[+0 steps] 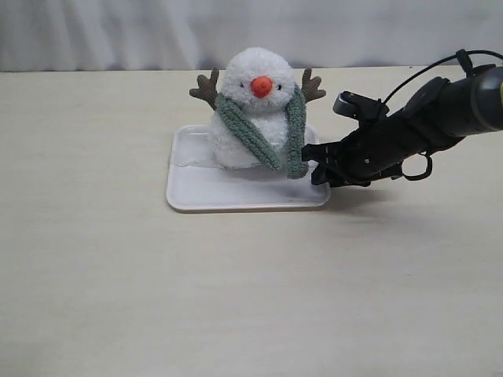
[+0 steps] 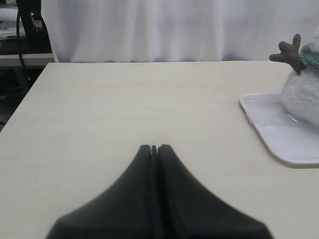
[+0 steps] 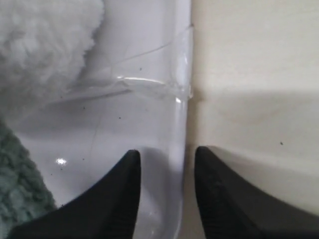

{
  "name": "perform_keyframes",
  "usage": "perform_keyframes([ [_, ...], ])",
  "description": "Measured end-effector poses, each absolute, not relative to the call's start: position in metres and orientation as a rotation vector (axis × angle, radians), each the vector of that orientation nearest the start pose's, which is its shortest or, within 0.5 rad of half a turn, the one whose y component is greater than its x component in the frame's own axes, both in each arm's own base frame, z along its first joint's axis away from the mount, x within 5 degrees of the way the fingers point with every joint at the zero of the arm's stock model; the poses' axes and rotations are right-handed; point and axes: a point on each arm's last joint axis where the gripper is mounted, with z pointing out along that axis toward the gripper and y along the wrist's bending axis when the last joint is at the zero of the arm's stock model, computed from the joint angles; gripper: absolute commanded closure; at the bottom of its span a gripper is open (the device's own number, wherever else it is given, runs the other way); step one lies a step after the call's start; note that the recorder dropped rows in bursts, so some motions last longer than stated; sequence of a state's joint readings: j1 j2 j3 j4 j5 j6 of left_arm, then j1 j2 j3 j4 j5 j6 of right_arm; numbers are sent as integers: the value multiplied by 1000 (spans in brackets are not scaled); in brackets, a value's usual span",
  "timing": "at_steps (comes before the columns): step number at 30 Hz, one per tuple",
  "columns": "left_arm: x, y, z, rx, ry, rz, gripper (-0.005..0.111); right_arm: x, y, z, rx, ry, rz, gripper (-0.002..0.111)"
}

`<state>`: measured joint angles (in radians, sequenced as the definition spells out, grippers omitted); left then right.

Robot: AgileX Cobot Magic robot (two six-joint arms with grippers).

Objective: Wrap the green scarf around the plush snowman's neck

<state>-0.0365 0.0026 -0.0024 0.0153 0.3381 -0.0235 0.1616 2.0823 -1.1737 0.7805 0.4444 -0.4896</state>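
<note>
Because the sage-green ribbed knit scarf [image 1: 293,133], draped around the neck of the fluffy white plush snowman [image 1: 250,67] on the white tray [image 1: 236,194], is light and limp, pinch a hanging end. Right tool [image 1: 311,163]: parted, empty, just beside that end. Left tool [image 2: 154,148]: closed, empty.

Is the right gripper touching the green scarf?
Cannot tell. In the right wrist view the green scarf lies beside one finger of the open right gripper; no clear gap or contact.

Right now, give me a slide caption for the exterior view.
Plush snowman on white tray, green scarf draped round its neck, right gripper open beside it.
</note>
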Motion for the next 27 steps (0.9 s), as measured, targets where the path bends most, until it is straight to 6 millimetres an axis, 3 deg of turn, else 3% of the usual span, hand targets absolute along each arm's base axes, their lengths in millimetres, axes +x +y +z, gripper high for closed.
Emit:
perform_keyframes([
  [6, 54, -1, 183, 21, 1822, -28, 107, 380, 90, 115, -101, 2749, 505, 64],
  [14, 54, -1, 183, 21, 1822, -28, 107, 374, 88, 166, -193, 2653, 477, 64],
  [18, 54, -1, 183, 21, 1822, -28, 107, 368, 102, 184, -324, 2589, 469, 64],
  [23, 54, -1, 183, 21, 1822, -28, 107, 364, 134, 189, -441, 2500, 441, 58],
  [27, 54, -1, 183, 21, 1822, -28, 107, 369, 142, 191, -376, 2427, 409, 58],
])
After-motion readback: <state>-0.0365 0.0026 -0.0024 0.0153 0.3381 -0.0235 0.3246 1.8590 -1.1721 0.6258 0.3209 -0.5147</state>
